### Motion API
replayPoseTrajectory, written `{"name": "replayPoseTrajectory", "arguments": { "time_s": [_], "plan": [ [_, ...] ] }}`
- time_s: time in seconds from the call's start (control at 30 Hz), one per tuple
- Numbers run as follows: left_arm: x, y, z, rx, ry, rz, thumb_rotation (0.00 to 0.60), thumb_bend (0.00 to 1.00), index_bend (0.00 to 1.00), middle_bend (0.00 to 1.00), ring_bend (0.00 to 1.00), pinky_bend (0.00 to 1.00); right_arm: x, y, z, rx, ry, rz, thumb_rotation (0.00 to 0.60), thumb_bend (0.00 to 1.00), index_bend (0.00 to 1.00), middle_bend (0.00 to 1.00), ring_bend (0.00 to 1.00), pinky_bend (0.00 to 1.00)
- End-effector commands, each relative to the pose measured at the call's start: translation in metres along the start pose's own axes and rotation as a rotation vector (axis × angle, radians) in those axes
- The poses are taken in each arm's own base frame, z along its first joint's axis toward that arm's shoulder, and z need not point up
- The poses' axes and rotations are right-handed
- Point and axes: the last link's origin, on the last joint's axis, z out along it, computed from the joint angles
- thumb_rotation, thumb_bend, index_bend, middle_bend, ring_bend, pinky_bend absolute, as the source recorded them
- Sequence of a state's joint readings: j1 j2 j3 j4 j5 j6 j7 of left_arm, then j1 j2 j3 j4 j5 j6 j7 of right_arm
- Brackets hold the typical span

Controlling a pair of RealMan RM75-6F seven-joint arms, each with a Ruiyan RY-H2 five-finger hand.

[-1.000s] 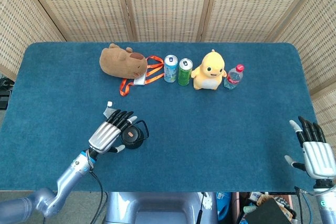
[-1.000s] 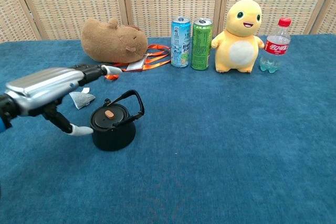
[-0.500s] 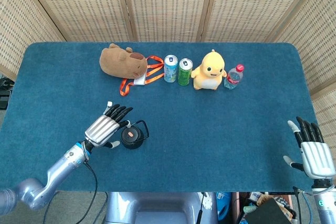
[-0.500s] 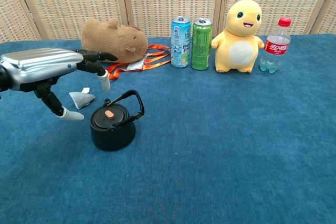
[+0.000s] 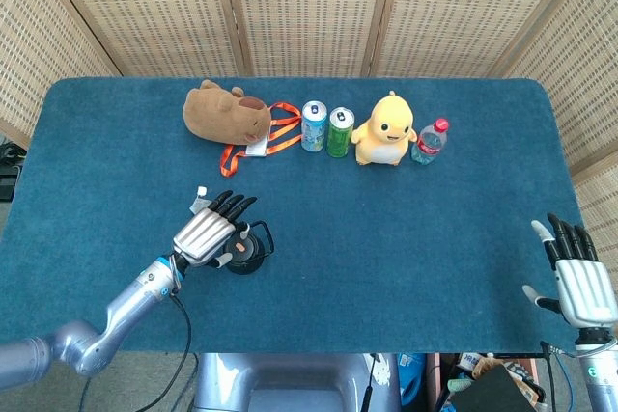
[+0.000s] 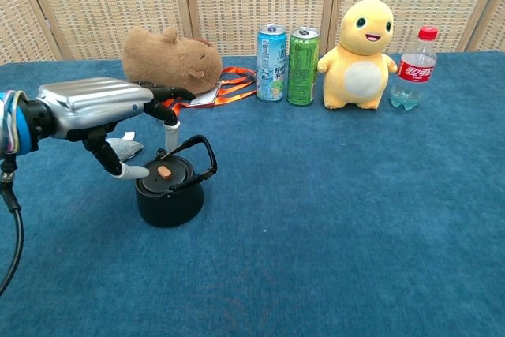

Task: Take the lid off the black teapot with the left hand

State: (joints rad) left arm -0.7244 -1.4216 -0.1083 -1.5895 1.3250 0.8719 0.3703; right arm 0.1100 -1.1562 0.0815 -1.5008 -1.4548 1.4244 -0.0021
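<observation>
- Setting: a blue-carpeted tabletop [image 5: 406, 238] before woven screens; along its far edge stand a brown plush [image 6: 170, 59], two cans [image 6: 287, 54], a yellow duck toy [image 6: 361, 57] and a small bottle [image 6: 413, 68].
- Task object: the black teapot [image 6: 169, 192] sits near the front left of the tabletop, its lid [image 6: 163, 174] seated, the orange knob [image 6: 164, 171] exposed, the wire handle tilted toward the right.
- Left hand [image 6: 106, 108]: half a second ago it was drawn back to the left of the pot; it now hovers close at its left side, fingers spread, the thumb tip beside the knob and a fingertip above the handle's root.
- Grasp state: nothing is held; whether the thumb actually touches the lid cannot be settled from the chest view.
- Meaning: the hand has returned to a pinch-ready pose, so closing on the knob appears to be the step in hand; lifting has not begun.
- Right hand [image 5: 577, 279]: open and idle at the front right edge, essentially unchanged.
</observation>
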Motion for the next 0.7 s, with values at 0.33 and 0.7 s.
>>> {"name": "replayPoseTrajectory", "arguments": {
  "time_s": [0.33,0.7],
  "plan": [
    [-0.004,0.006,0.008,0.020,-0.024,0.004,0.600,0.36,0.43,0.00,0.00,0.00,0.001,0.002,0.001,-0.005,-0.002,0.010,0.600,0.00,0.00,0.00,0.00,0.00],
    [-0.011,0.004,0.011,0.031,-0.039,0.006,0.600,0.38,0.44,0.00,0.00,0.00,0.002,0.003,0.001,-0.008,-0.002,0.011,0.600,0.00,0.00,0.00,0.00,0.00]
  ]
}}
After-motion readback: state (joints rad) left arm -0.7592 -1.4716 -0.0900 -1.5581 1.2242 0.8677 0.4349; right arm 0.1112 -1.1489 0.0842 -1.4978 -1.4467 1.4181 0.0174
